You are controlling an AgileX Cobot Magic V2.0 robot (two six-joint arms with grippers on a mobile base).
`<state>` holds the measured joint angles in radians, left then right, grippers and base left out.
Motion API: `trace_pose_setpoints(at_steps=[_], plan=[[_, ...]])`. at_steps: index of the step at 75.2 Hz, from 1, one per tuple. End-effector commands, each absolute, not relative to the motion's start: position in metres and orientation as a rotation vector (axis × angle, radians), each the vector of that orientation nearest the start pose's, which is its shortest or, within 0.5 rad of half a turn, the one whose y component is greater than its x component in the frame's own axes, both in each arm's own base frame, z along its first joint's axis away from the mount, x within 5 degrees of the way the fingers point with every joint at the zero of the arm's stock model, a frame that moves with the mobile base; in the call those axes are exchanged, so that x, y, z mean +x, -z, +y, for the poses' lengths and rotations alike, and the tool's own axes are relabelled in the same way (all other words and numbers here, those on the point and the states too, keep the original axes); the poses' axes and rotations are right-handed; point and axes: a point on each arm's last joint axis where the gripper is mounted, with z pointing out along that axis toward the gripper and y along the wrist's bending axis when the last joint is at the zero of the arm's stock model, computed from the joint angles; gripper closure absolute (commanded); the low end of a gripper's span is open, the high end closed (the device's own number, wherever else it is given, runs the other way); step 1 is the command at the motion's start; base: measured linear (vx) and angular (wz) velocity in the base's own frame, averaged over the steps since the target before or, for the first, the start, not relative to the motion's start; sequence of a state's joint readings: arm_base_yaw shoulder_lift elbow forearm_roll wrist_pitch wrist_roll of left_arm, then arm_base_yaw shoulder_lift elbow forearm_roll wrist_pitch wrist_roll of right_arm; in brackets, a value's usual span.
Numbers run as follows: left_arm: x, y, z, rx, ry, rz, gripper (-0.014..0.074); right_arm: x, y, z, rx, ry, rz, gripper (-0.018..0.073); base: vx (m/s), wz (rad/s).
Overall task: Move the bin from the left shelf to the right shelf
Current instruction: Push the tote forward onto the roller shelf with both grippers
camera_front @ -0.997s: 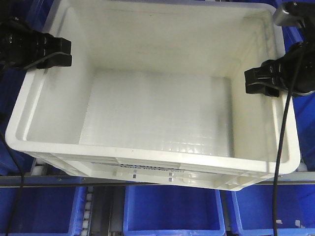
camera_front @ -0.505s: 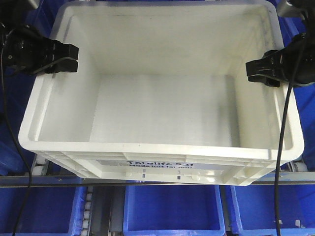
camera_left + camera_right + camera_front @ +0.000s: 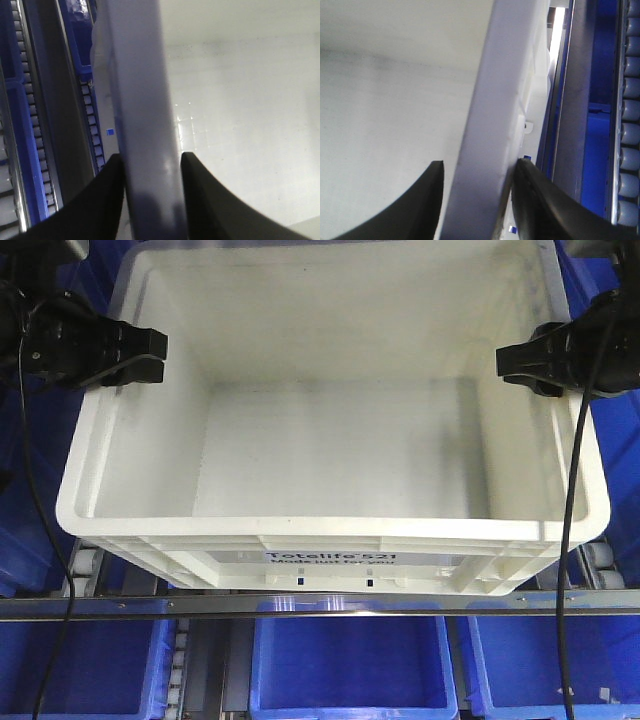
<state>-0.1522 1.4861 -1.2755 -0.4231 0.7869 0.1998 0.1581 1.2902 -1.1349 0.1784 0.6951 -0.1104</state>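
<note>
Spanning between left gripper (image 3: 150, 354) and right gripper (image 3: 512, 364), each clamped narrowly over one side rim: bin (image 3: 340, 450), empty, stiff plastic, probably light but bulky, smooth; ribbed rim judged soundest hold.

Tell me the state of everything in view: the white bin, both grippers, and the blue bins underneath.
White bin: upright, empty, held by both side walls.
Left gripper: shut on the bin's left wall, straddling its rim.
Right gripper: shut on the bin's right wall, straddling its rim.
Blue bins: open-topped, nothing visible inside.
</note>
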Motion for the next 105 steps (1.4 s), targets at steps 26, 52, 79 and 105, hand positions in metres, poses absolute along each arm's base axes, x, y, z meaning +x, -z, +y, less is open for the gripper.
trace_pose_setpoints(at_steps=[26,52,79,105], plan=[[0.325,-0.353,-0.08,0.154,0.515,2.27,0.0594,0.294,-0.368,0.053,-0.165,-0.207,2.087,0.0564,0.0,0.0],[0.334,-0.347,-0.08,0.154,0.492,2.252,0.0594,0.306,-0.358,0.053,-0.198,-0.149,2.096,0.0564,0.0,0.0],[0.337,-0.35,-0.079,0.136,0.478,2.212,0.0594,0.312,-0.353,0.051,-0.226,-0.1,2.089,0.0564,0.0,0.0],[0.337,-0.35,-0.079,0.133,0.476,2.205,0.0594,0.316,-0.348,0.051,-0.242,-0.075,2.104,0.0564,0.0,0.0]])
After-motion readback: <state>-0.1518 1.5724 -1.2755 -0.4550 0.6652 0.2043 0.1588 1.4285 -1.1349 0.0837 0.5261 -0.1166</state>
